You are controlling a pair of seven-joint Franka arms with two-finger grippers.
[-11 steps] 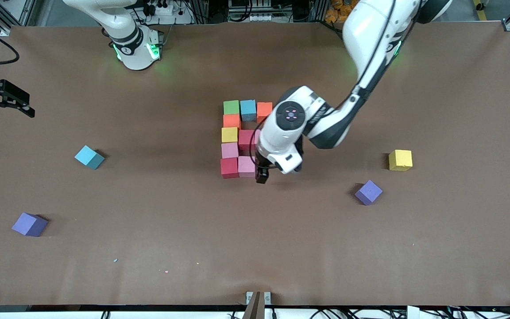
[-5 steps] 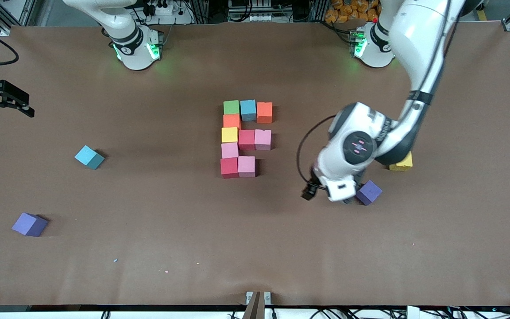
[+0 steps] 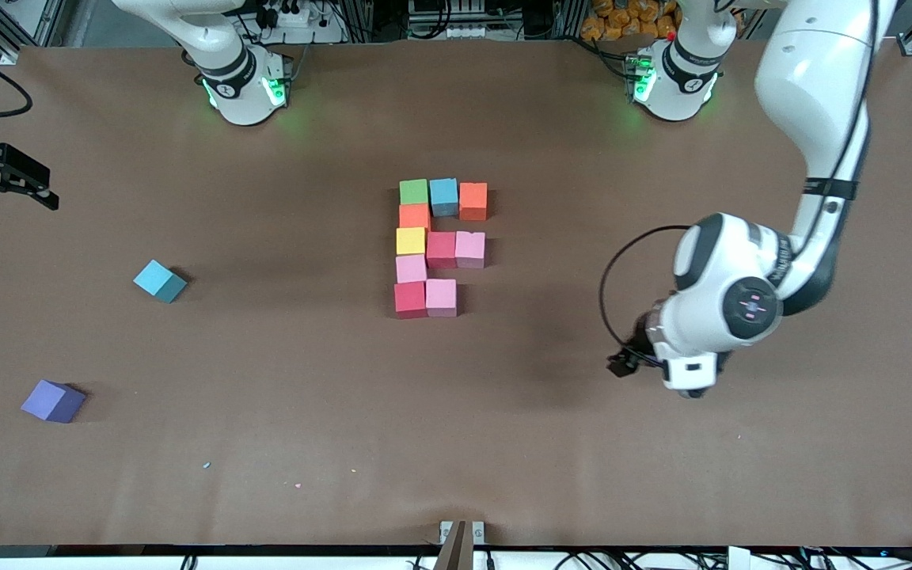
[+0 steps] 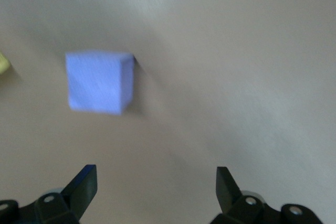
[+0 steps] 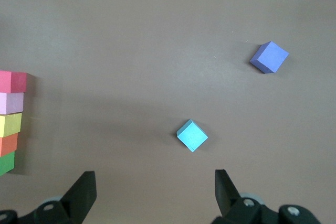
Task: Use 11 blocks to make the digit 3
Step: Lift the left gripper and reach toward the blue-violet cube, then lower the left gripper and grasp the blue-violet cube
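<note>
The digit 3 figure [image 3: 436, 247] lies mid-table as a cluster of green, blue, orange, yellow, red and pink blocks. My left gripper [image 4: 156, 182] hangs open and empty above the table toward the left arm's end. A loose purple block [image 4: 100, 82] lies on the table just ahead of its fingertips, untouched. The left arm's wrist [image 3: 729, 305] hides that block in the front view. A sliver of a yellow block [image 4: 3, 62] shows beside it. My right gripper [image 5: 156, 182] waits open, high over the right arm's end.
A light blue block [image 3: 159, 280] and another purple block [image 3: 53, 400] lie loose toward the right arm's end; both also show in the right wrist view, the light blue block [image 5: 192, 135] and the purple block [image 5: 269, 56].
The left arm has swung away from the figure toward its own end of the table and now covers the purple and yellow blocks in the front view. The right arm has not moved.
</note>
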